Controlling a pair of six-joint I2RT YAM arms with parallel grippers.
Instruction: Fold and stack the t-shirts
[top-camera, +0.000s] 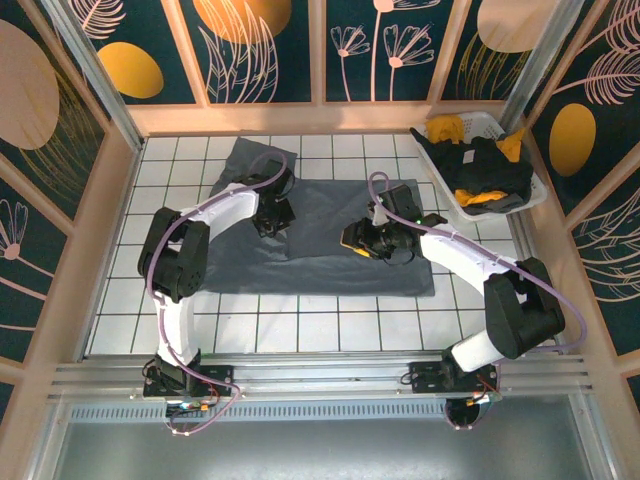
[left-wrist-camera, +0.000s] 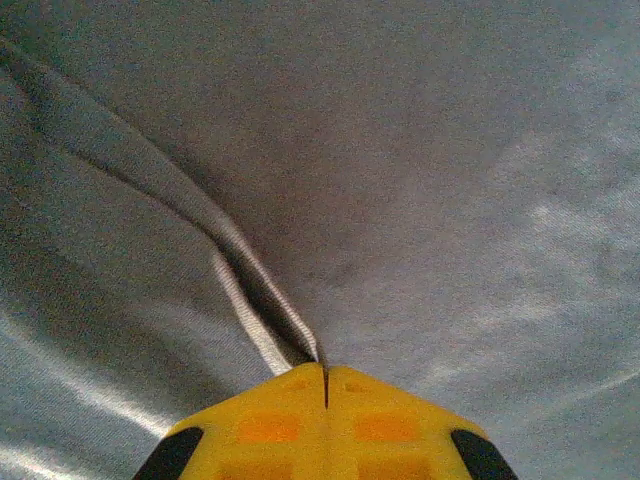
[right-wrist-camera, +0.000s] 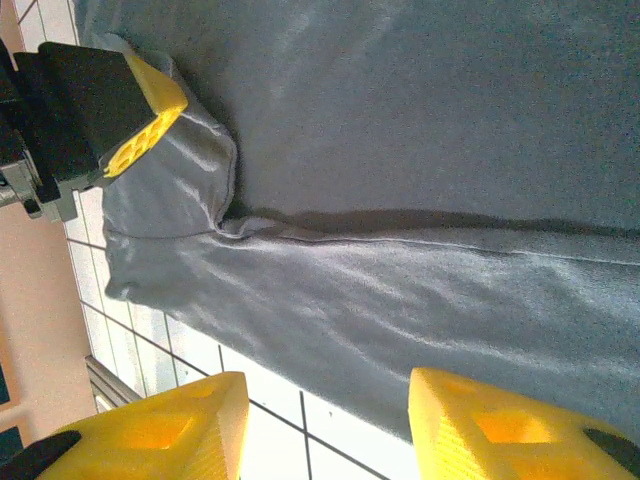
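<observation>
**Grey shirt flat on tiles, left gripper pinching a fold, right gripper spread**

Room: the walls (top-camera: 270, 50) were dark panels with orange and cream plant prints in pale wood frames, closing three sides. The work surface was a white tile grid (top-camera: 200, 330), with a metal rail (top-camera: 320, 375) along the near edge where both arm bases sat.

Grey shirt (top-camera: 330, 265): it lay spread across the middle of the tiles, the largest thing on the surface. One sleeve pointed toward the back left. Its near hem ran straight, a row or so of tiles short of the rail.

Basket (top-camera: 432, 165): white, at the back right corner, apart from the grey shirt. It held a black shirt (top-camera: 490, 165) heaped over a yellow shirt (top-camera: 447, 128).

Open room: bare tiles showed left of the grey shirt, along the near hem, and in a strip between shirt and basket.

Left gripper (left-wrist-camera: 325, 385): it sat over the shirt's left part, fingers pressed together on a raised ridge of grey cloth.

Right gripper (right-wrist-camera: 325, 430): it sat over the shirt's right half, fingers spread apart and holding nothing. Cloth and bare tile showed between them at the hem.
</observation>
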